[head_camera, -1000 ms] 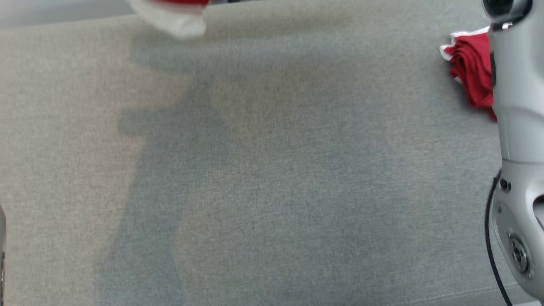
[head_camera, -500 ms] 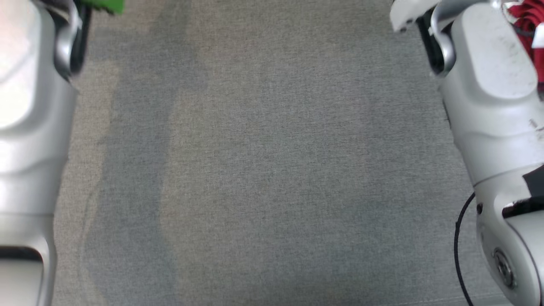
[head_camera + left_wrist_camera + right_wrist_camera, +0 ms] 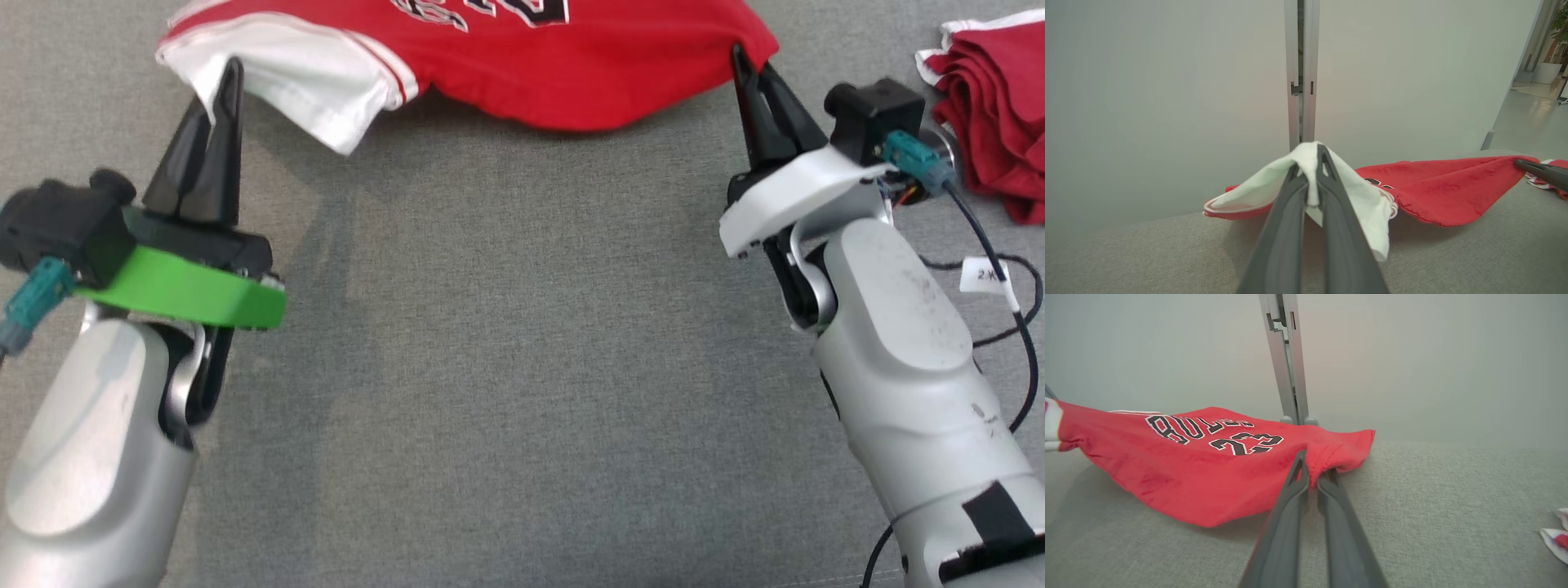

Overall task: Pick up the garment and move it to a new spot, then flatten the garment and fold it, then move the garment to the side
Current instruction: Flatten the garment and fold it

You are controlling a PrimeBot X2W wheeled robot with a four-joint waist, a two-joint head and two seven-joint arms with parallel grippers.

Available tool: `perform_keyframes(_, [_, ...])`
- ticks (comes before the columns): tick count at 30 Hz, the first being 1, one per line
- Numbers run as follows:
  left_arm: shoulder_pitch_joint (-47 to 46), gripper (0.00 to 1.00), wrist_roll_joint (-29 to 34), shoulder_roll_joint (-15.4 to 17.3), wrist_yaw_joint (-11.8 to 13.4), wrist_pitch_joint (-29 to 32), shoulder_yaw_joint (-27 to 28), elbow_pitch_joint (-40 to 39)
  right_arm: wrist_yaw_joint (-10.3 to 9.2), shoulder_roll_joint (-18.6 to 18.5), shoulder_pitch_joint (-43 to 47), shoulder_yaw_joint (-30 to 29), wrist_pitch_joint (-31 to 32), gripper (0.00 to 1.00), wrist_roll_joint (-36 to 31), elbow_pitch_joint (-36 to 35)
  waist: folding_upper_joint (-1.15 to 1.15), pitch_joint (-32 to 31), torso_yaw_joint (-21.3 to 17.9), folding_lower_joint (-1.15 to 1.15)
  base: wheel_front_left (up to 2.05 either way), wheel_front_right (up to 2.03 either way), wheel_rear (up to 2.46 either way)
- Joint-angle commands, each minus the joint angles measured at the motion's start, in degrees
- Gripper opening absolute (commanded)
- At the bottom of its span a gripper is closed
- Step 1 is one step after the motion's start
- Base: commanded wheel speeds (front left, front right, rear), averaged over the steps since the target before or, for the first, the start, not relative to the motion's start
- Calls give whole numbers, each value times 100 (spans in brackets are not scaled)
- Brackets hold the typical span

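grey surface point(image 3: 490, 367): shirt point(image 3: 571, 73) at 12 o'clock, left gripper point(image 3: 228, 73) and right gripper point(image 3: 738, 55) both clamped on it; flattening, folding pending.

Grey fabric surface point(image 3: 522, 367) bears crumpled red clothes point(image 3: 992, 122).

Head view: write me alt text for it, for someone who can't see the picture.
Two robot grippers hold a red jersey stretched between them over a grey fabric surface: the left gripper pinches its white sleeve, the right gripper its red edge. Another red garment lies bunched at the right edge.
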Motion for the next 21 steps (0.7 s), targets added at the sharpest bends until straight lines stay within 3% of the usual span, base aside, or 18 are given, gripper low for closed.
perform_keyframes(1, [304,0,-49,77,71,-29,54,-158,-7,-43,254,4,-24,0,83,-152,0,-365,-37,-1,0,0,0])
perform_keyframes(8, [1914,0,-154,28,450,-24,91,-1023,-7,-97,1553,-140,135,0,241,-1033,0,-1173,36,-1,0,0,0])
perform_keyframes(21, [4364,0,-357,14,1249,208,-68,-2293,-7,57,4503,-1128,1254,0,-53,-3485,0,-2171,233,-1,0,0,0])
